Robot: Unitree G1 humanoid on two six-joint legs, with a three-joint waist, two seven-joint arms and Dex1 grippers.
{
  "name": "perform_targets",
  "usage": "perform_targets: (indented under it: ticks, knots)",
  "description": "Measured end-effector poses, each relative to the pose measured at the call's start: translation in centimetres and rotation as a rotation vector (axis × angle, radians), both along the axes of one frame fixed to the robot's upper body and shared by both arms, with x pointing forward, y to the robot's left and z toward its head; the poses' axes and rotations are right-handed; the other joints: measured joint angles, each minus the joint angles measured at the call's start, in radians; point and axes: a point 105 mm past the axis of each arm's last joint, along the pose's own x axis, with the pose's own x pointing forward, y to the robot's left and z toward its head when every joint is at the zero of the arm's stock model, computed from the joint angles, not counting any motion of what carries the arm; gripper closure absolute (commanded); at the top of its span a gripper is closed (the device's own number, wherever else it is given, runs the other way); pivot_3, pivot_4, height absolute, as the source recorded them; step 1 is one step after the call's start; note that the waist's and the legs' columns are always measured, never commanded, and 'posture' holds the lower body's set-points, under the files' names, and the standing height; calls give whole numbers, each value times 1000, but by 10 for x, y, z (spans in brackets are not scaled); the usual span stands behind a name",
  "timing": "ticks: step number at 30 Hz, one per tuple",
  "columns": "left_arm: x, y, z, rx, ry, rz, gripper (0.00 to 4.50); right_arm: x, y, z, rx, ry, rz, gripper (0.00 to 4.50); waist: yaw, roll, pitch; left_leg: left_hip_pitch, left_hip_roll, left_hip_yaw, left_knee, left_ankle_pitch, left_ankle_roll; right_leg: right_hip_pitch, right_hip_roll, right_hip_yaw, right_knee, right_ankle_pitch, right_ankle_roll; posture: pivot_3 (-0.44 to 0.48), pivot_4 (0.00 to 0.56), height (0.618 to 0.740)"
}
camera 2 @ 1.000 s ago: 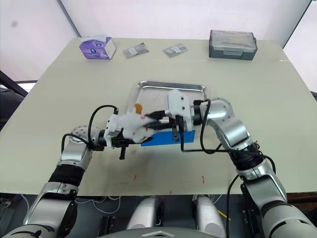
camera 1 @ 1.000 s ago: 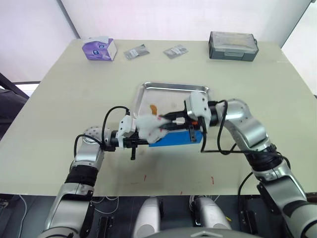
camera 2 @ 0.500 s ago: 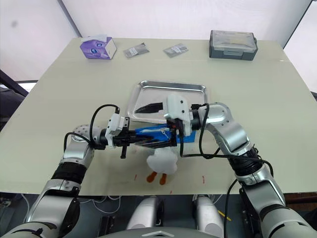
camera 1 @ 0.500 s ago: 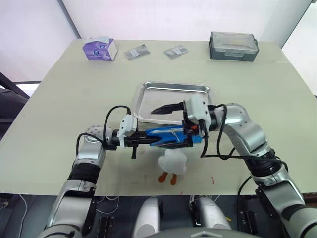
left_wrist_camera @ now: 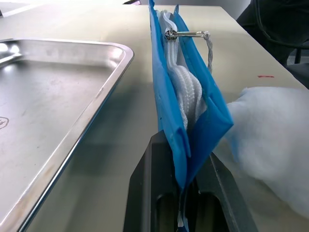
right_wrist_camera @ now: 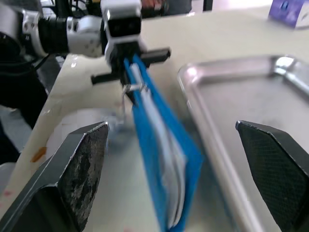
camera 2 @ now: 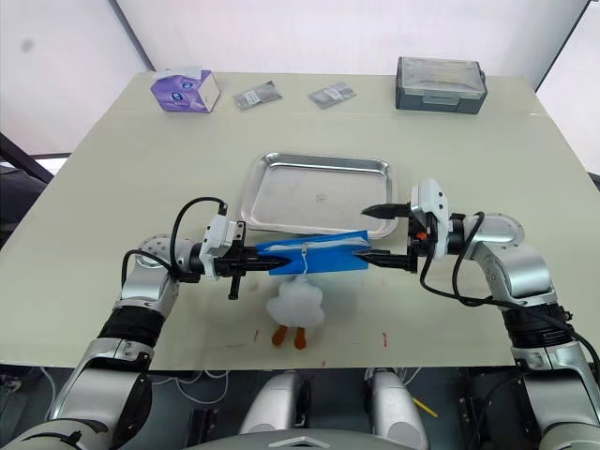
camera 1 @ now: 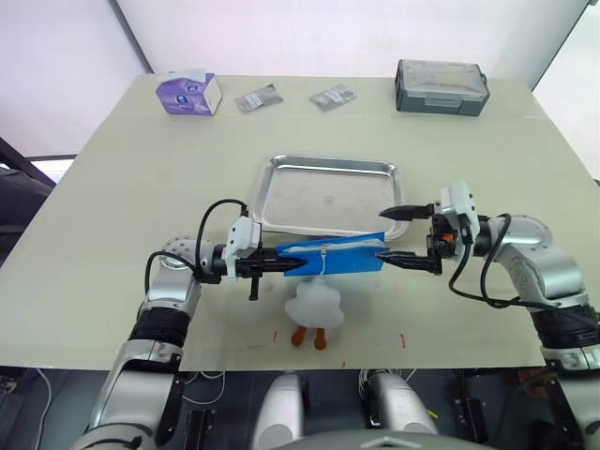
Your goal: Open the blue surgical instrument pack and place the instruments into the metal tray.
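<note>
Blue pack [camera 1: 330, 256] lies with its long axis left to right, clamped at its left end by the left gripper [camera 1: 278, 264]. The right gripper [camera 1: 396, 235], fingers spread and empty, is just beside its right end.

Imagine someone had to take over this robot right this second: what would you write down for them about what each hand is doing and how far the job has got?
Left gripper: shut on one end of the blue pack, holding it on edge above the table, beside the tray's near rim.
Right gripper: open, off the pack's other end, holding nothing.
Pack: partly unzipped along the top, white lining showing inside.
A white wad with orange bits lies on the table below the pack.
Metal tray: holds no tools.
Done: pack partly opened.
Left: finish unzipping, get the tools out and into the tray; none can be seen from here.
</note>
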Motion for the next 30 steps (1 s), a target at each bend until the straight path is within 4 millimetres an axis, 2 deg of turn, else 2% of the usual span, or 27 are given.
perform_targets:
  ticks: [3,10,11,12,17,18,19,21,22,24,26,27,29,30]
  knots:
    - [0,0,0,2,0,-4,4500,-2,3,-24,-48,23,5,73,0,0,0,0,0,0,0,0,0,0,0,0,0,0,0,0,150,731]
    - [1,-1,1,9,-7,-13,4500,0,20,-37,-29,23,4,73,1,0,0,0,0,0,0,0,0,0,0,0,0,0,0,0,150,731]
    - [1,-1,1,10,-8,-15,4500,-1,21,-38,-29,25,6,567,1,0,0,0,0,0,0,0,0,0,0,0,0,0,0,0,150,731]
    - [1,-1,1,10,-8,-15,4500,-1,21,-38,-29,25,7,762,1,0,0,0,0,0,0,0,0,0,0,0,0,0,0,0,150,731]
    - [0,-2,1,11,-8,-21,4500,-1,23,-38,-21,28,10,2783,1,0,0,0,0,0,0,0,0,0,0,0,0,0,0,0,150,731]
    - [0,-2,1,12,-8,-24,4500,-1,23,-38,-21,28,8,3051,1,0,0,0,0,0,0,0,0,0,0,0,0,0,0,0,150,731]
    - [0,-2,1,13,-8,-27,4500,0,23,-38,-21,28,5,3608,1,0,0,0,0,0,0,0,0,0,0,0,0,0,0,0,150,731]
    - [-1,-3,0,15,-8,-32,4500,0,22,-38,-22,27,-2,4258,1,0,0,0,0,0,0,0,0,0,0,0,0,0,0,0,150,731]
    - [-1,-3,0,14,-8,-32,4500,0,22,-38,-22,28,-3,4418,1,0,0,0,0,0,0,0,0,0,0,0,0,0,0,0,150,731]
    - [0,-3,0,14,-3,-32,4500,-1,22,-39,-23,32,5,4418,0,0,0,0,0,0,0,0,0,0,0,0,0,0,0,0,150,731]
    - [0,-3,0,12,10,-29,3732,-1,21,-39,-22,32,4,4500,0,0,0,0,0,0,0,0,0,0,0,0,0,0,0,0,150,731]
    - [1,-3,1,11,18,-22,3498,-2,22,-39,-21,33,6,4500,0,0,0,0,0,0,0,0,0,0,0,0,0,0,0,0,150,731]
    - [3,-3,0,10,35,-3,2397,-3,22,-39,-15,35,8,4500,0,0,0,0,0,0,0,0,0,0,0,0,0,0,0,0,150,731]
    - [4,-3,0,10,38,-1,2030,-3,22,-40,-13,36,7,4500,0,0,0,0,0,0,0,0,0,0,0,0,0,0,0,0,150,731]
